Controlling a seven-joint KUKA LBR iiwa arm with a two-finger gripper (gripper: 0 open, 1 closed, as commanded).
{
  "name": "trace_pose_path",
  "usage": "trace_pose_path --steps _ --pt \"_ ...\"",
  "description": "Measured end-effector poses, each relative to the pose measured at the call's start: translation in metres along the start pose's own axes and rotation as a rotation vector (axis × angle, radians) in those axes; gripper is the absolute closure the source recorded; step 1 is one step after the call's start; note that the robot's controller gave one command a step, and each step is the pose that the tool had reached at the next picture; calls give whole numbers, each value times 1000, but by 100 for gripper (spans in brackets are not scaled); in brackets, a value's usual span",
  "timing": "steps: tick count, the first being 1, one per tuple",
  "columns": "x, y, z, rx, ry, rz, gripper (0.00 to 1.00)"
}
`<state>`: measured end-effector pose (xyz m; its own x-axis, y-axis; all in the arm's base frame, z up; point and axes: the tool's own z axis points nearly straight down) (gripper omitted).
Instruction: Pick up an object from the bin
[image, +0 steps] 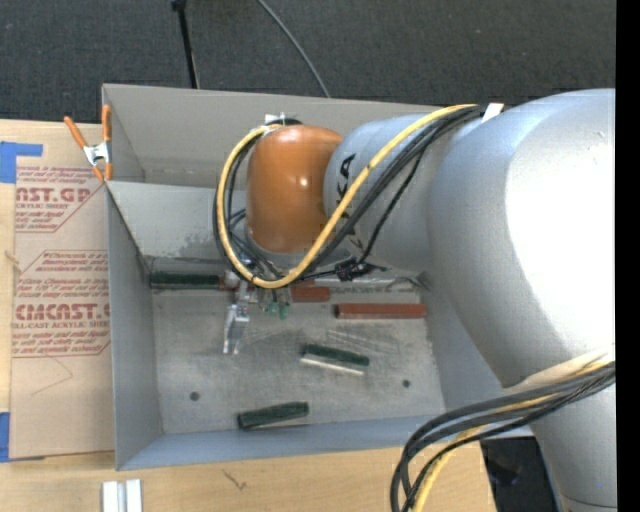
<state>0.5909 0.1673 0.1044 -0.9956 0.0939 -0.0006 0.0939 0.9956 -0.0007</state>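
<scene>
We are looking down on a large silver-grey robot arm (520, 230) that is reaching in from the right and covering much of the right half of the scene. Under it a grey metal bin (135, 330) is sitting with its floor mostly bare. At the arm's wrist a rounded orange cover (285, 190) is hanging over the far middle of the bin, with yellow and black cables (345, 205) looping around it.

Five slim bars are lying on the bin floor. A long red-brown bar (380, 312) is lying right of centre, and a shorter red-brown piece (312, 294) is peeking out just below the orange cover. A dark green bar (185, 281) is lying along the far left wall. A green and silver bar (335, 358) is lying near the middle, tilted slightly. Another dark green bar (272, 416) is lying by the near wall.

The small metal pincer (234, 330) is pointing down over bare floor left of centre, nearest the far-left dark green bar but apart from it. We cannot tell whether it is released or clenched.
</scene>
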Motion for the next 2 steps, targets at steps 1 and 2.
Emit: trace_pose_path --steps 1,2 --pt "-4 -21 -15 -2 -1 4 0" --pt "-14 -67 25 -16 -29 -99 0"
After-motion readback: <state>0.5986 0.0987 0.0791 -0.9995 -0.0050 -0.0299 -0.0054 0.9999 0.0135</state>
